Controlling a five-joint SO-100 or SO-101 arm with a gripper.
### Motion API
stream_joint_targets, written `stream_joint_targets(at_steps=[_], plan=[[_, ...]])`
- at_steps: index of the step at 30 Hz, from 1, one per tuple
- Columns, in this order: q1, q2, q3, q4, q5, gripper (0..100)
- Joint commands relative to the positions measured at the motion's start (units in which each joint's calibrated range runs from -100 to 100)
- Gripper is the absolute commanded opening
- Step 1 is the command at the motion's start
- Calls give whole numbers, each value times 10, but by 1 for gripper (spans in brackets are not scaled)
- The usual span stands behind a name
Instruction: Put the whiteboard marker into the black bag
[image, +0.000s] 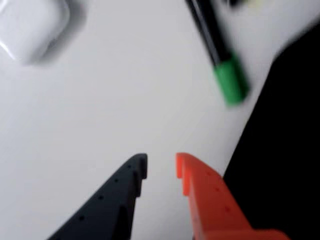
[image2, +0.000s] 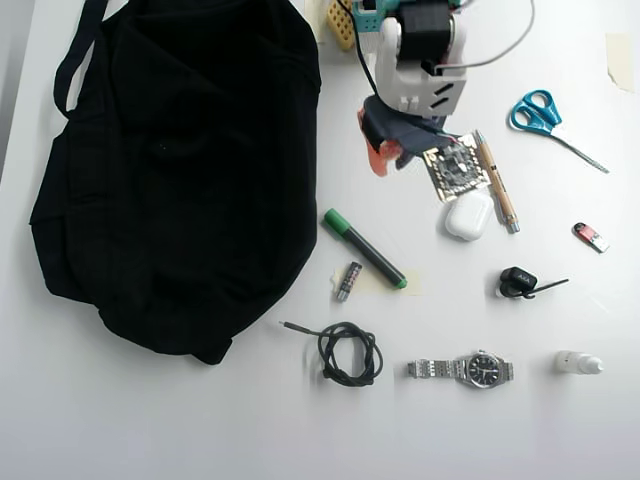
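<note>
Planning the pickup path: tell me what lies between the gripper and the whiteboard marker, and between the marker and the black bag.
Nothing visible. In the overhead view only bare table separates the gripper from the whiteboard marker, and bare table again from the marker's green cap to the black bag. The small grey cylinder lies below that line.

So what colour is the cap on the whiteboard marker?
Green; the whiteboard marker cap shows sharpest in the overhead view, beside the black barrel.

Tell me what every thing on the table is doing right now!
Black-barrelled whiteboard marker with green cap: capped, lying flat beside the bag.
Floppy black fabric bag: slumped flat.
Orange-and-black gripper: open, empty.
Blue-handled scissors: closed.
White earbud case: lid shut.
Black cable: coiled.
Silver wristwatch: lying stretched out.
</note>
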Motion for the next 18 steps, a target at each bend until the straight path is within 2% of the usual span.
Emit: stream_joint_targets(at_steps=[1, 8, 14, 18], plan=[[-10, 72, -134, 14, 18, 10], [-22, 148, -168, 4, 11, 28], [-39, 223, -193, -57, 1, 33], [-53, 275, -243, -59, -6, 35]])
